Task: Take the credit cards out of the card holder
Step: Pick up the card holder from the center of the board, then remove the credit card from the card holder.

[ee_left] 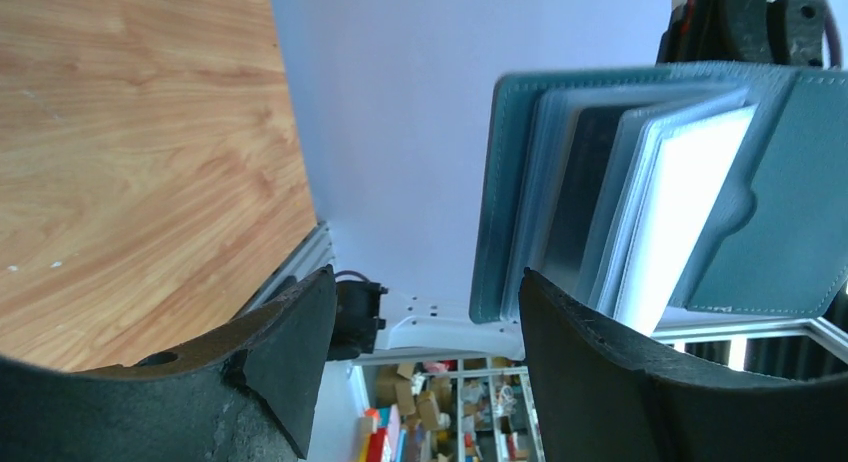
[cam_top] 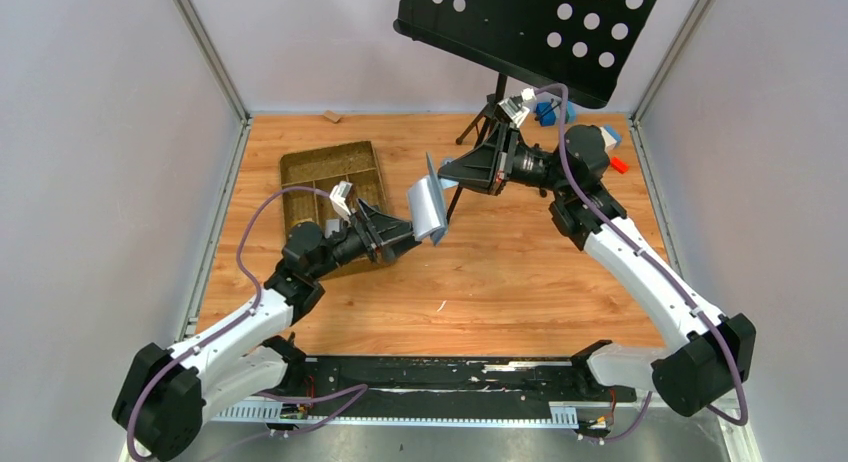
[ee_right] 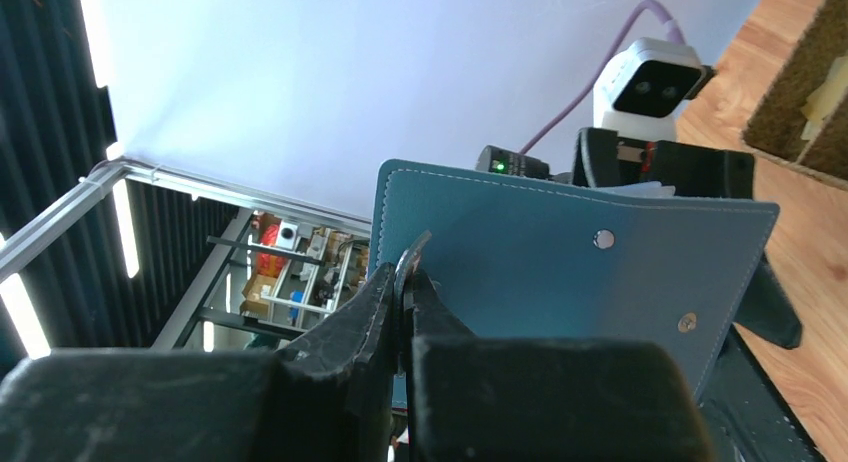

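Note:
The blue card holder (cam_top: 428, 207) hangs open in the air above the middle of the table, between the two arms. My right gripper (ee_right: 408, 272) is shut on a thin tab at the edge of its blue cover (ee_right: 560, 272). In the left wrist view the card holder (ee_left: 800, 202) shows its inside, with clear sleeves fanned out and a dark credit card (ee_left: 575, 197) in one of them. My left gripper (ee_left: 425, 292) is open just below the sleeves with nothing between its fingers. Its right finger (ee_left: 600, 372) overlaps the holder's lower edge. I see no silvery card clearly.
A brown compartmented tray (cam_top: 330, 172) lies on the table at the back left, partly under my left arm. A black music stand (cam_top: 530, 22) on a tripod rises at the back. Blue and red items (cam_top: 555, 110) sit at the back right.

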`<state>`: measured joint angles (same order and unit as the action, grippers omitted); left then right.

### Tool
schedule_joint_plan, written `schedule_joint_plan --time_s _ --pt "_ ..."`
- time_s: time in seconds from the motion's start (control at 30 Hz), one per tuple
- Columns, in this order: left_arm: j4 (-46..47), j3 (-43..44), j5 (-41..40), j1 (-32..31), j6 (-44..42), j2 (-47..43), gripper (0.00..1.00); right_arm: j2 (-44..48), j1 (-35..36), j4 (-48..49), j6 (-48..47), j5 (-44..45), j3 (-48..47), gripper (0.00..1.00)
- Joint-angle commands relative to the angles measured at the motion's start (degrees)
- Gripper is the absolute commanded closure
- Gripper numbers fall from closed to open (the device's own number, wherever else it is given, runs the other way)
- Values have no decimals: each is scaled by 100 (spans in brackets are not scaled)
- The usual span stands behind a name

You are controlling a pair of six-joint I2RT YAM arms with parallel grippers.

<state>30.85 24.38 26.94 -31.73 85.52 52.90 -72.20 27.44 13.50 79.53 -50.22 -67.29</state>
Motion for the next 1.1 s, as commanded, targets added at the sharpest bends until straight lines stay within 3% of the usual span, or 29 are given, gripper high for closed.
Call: schedule_joint_plan --time_s 0.0,0.23,0.6,0.9,1.07 --pt "1119 239 133 18 421 297 25 324 22 425 423 157 100 100" --pt "2345 564 503 17 988 1142 25 295 348 477 473 471 253 100" --pt "4376 254 211 27 2115 1739 30 347 395 1314 1089 879 1020 100" --pt "4406 122 248 26 2191 1718 59 366 355 1520 1134 948 1297 100" --pt "3594 267 512 26 1771 1480 79 390 354 1291 958 856 1341 100"
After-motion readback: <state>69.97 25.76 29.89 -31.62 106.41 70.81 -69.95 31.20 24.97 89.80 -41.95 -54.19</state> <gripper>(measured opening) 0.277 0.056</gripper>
